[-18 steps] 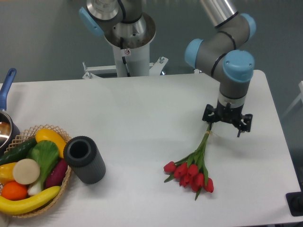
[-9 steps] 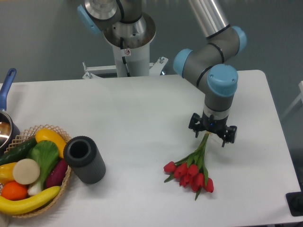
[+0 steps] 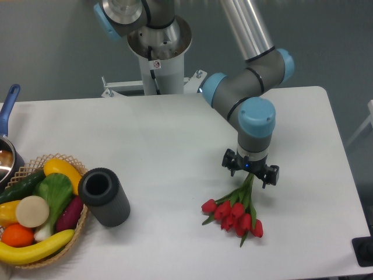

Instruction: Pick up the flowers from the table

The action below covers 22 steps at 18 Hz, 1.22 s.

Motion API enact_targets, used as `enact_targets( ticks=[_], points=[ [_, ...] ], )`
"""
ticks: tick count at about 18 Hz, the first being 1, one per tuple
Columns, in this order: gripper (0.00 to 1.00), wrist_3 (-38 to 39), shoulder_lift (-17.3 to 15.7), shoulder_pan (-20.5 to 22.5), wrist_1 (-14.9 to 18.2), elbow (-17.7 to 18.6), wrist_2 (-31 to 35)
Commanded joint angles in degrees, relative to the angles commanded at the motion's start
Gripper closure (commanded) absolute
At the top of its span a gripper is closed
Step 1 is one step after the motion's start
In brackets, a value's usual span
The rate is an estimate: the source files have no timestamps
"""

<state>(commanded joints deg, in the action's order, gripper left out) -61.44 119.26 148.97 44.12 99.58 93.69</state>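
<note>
Pointing straight down over the right half of the white table [image 3: 175,134]: gripper [image 3: 250,175], its two dark fingers spread apart on either side of the upper stems, open and with nothing in its grasp. Whether the fingertips touch the tabletop or the stems: cannot tell. Lying flat on the table just near of the gripper: bunch of red tulips [image 3: 234,212], green stems running up and right toward the gripper, red buds fanned out toward the near-left. On the near-left of the table: dark grey ribbed cylinder [image 3: 105,196] standing upright, open end facing up. Touching it on the left: wicker basket [image 3: 70,233] of toy produce, with a banana, an orange and a green leafy vegetable. At the far-left edge: pot with a blue handle [image 3: 8,105], partly cut off.
</note>
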Motion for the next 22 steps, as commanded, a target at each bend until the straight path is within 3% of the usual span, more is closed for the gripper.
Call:
enact_targets(
  ticks=[5,7,8,9,12,15,22],
  points=[
    [0.03,0.1,2.1,-0.4,-0.1,-1.5,0.1],
    [0.23,0.1,2.1,-0.5,0.0,-1.5,0.1],
    [0.63,0.3,2.1,-0.5,-0.1,-1.6,0.1],
    [0.83,1.0,2.1,-0.5,-0.1,-1.4,0.0],
    [1.0,2.5,1.9,-0.5,-0.3,-1.9,-0.7],
    [1.0,6.9,1.7,-0.5,-0.2,-2.6,-0.1],
    [1.0,7.2,0.2,0.0,0.2,-4.7,0.1]
  ],
)
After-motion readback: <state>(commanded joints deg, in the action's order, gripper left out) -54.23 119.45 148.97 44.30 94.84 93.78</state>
